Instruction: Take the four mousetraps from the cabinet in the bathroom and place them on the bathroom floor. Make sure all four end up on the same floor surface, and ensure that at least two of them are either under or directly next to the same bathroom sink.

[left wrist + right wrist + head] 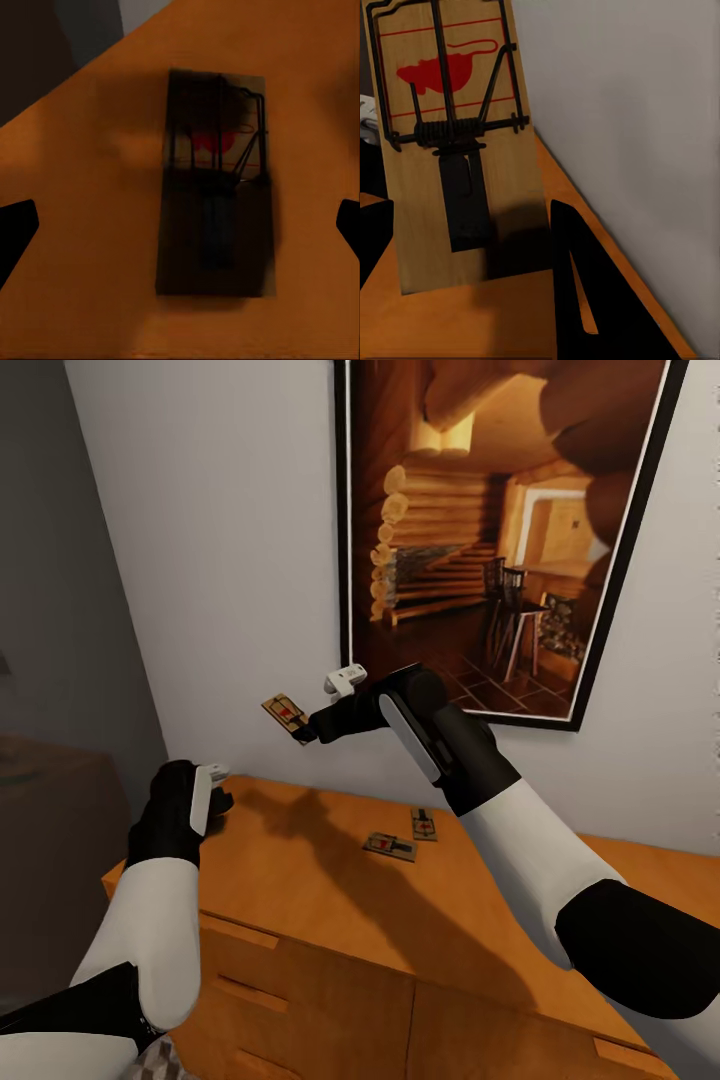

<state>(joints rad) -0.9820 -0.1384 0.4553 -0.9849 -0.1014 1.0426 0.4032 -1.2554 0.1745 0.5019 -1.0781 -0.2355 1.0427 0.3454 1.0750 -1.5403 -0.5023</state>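
My right gripper (304,728) is shut on a tan mousetrap (285,713) and holds it in the air above the orange-brown cabinet (300,880), close to the wall. In the right wrist view this mousetrap (450,142) stands between the fingers (577,285), its red mark and wire facing the camera. Two more mousetraps (390,846) (424,823) lie flat on the cabinet top. My left gripper (218,798) hovers open over the cabinet's left corner. The left wrist view shows another mousetrap (216,184) lying in shadow on the cabinet top directly below it, between the spread fingertips (19,225).
A large framed picture of a log cabin (490,530) hangs on the white wall (220,540) behind the cabinet. Drawer fronts with slim handles (240,992) face me. A dark low piece of furniture (50,820) stands at the left.
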